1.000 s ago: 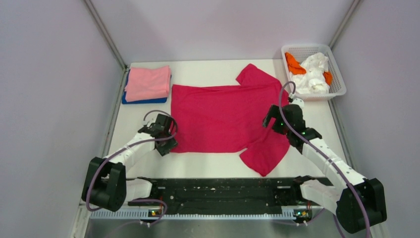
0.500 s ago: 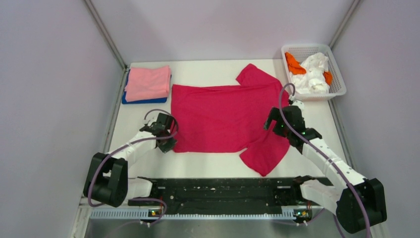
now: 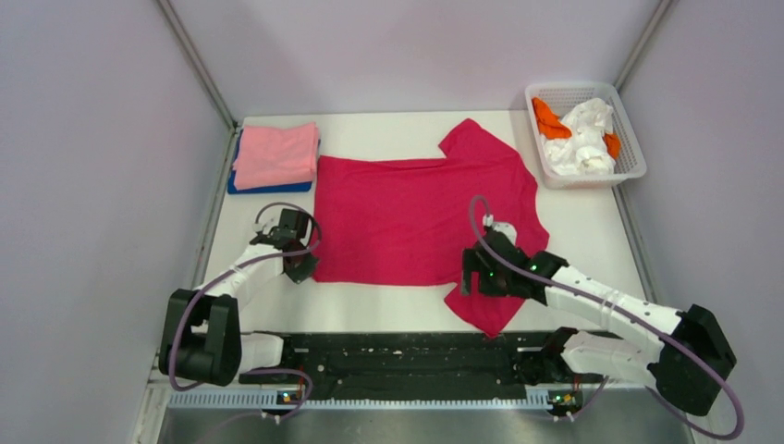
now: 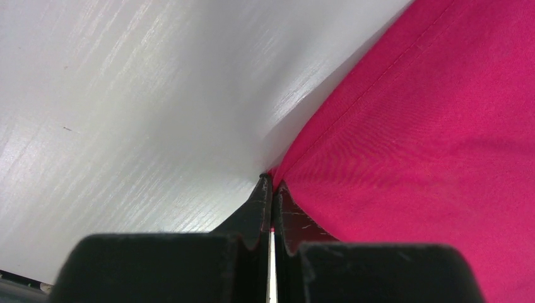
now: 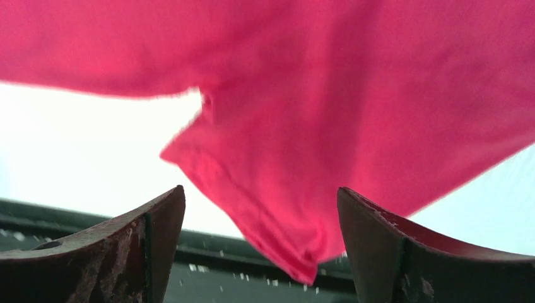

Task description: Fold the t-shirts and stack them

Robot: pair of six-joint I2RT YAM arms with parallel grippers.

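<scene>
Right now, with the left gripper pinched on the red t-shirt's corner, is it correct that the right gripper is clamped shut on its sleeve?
Not quite: the right gripper is open, its jaws standing wide apart with the sleeve showing between them, as the right wrist view shows. The left gripper is indeed pinched on the corner of the red t-shirt.

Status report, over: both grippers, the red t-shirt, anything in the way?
Left gripper shut on red t-shirt, near-left hem corner. Right gripper open, fingers at near sleeve. Shirt spread flat, not yet folded. Nothing blocking in view.
</scene>
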